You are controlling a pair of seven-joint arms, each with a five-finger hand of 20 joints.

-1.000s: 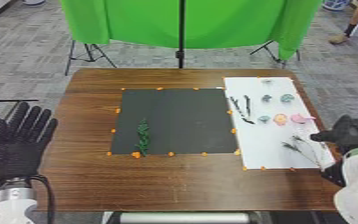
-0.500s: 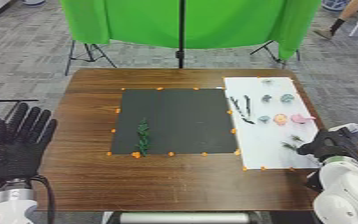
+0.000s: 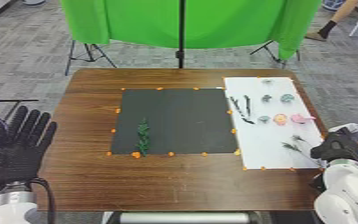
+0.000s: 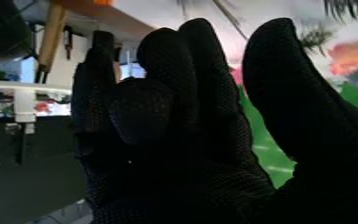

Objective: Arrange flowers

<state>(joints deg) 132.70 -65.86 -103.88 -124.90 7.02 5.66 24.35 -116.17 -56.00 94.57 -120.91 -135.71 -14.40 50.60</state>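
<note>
A: What's behind the table?

B: A green cloth (image 3: 122, 25), with grey carpet round it. The brown wooden table (image 3: 158, 192) carries a black mat (image 3: 175, 120) and, to its right, a white sheet (image 3: 255, 150).

A: And the right hand (image 3: 334, 149)?

B: At the sheet's near right, by the table edge. One finger bends forward, the others are fairly straight, and the thumb stands apart. I see nothing pinched.

A: Where are the thin-stemmed sprigs (image 3: 289, 146)?

B: On the sheet, just beside that hand, stems slanting towards it. I'd expect them light and springy, with feathery tips that crush easily. Pinch one stem low down, clear of the tuft.

A: Any snags?

B: The stems lie close, so one could drag the other. Beyond sit the pink flower (image 3: 302, 118), the peach flower (image 3: 280, 119) and the blue-green flower (image 3: 286, 98); a low sweep might knock them. The dark twigs (image 3: 248, 107) lie nearer the mat, which holds a leafy green branch (image 3: 143, 136).

A: The left hand (image 3: 14, 150)?

B: Spread, off the table's left side.
</note>
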